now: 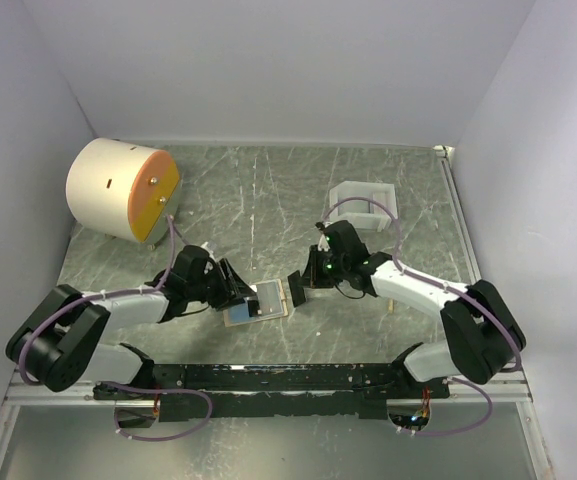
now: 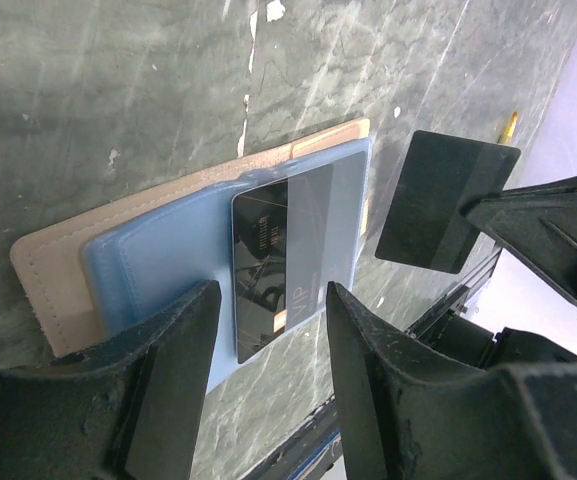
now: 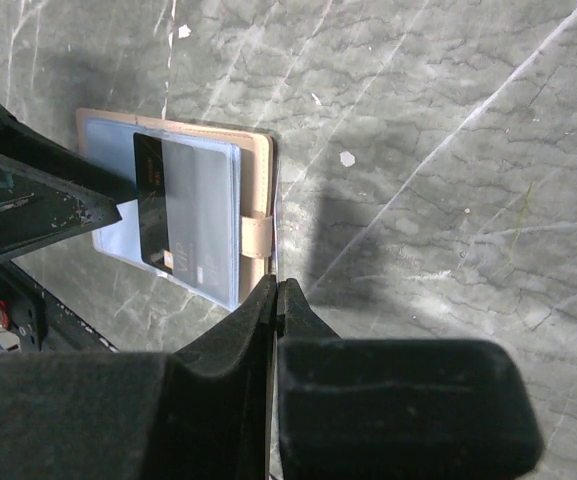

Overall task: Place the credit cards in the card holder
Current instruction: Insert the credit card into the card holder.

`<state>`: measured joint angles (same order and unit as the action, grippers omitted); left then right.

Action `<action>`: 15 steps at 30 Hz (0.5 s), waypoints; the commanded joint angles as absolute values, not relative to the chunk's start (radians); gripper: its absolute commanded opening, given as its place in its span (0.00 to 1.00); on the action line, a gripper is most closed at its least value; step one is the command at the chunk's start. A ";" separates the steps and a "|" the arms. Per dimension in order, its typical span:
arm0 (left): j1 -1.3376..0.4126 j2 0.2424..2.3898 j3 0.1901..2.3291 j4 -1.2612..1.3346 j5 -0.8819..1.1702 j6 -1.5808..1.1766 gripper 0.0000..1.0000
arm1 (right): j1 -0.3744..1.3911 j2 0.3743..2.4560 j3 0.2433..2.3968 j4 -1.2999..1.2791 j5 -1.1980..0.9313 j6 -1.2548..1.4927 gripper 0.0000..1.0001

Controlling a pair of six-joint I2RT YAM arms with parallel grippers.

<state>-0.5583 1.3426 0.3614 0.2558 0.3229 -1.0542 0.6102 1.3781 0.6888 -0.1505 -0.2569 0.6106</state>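
Observation:
The tan card holder (image 1: 280, 297) lies open on the table between the two arms, pale blue pockets up (image 2: 158, 255). One dark credit card (image 2: 268, 250) sits partly inside a pocket, its near end sticking out. My left gripper (image 2: 271, 292) hovers open just above that end, one finger on each side, touching nothing. My right gripper (image 3: 278, 285) is shut on a second dark credit card (image 2: 438, 200), held upright on its edge just right of the holder's strap (image 3: 256, 235). In the right wrist view this card shows only as a thin line (image 3: 276, 190).
A big cream cylinder with an orange face (image 1: 123, 187) stands at the back left. A white box-like tray (image 1: 363, 200) sits at the back right. The black base rail (image 1: 288, 378) runs along the near edge, and white walls close in three sides.

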 commanded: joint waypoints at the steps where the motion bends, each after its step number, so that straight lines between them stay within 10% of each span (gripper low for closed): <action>1: -0.565 1.371 0.382 0.275 0.344 -1.031 0.58 | 0.610 1.412 0.708 -0.139 -0.252 0.594 0.00; 15: -0.566 1.417 0.402 0.322 0.376 -1.042 0.45 | 0.614 1.446 0.696 -0.094 -0.306 0.618 0.00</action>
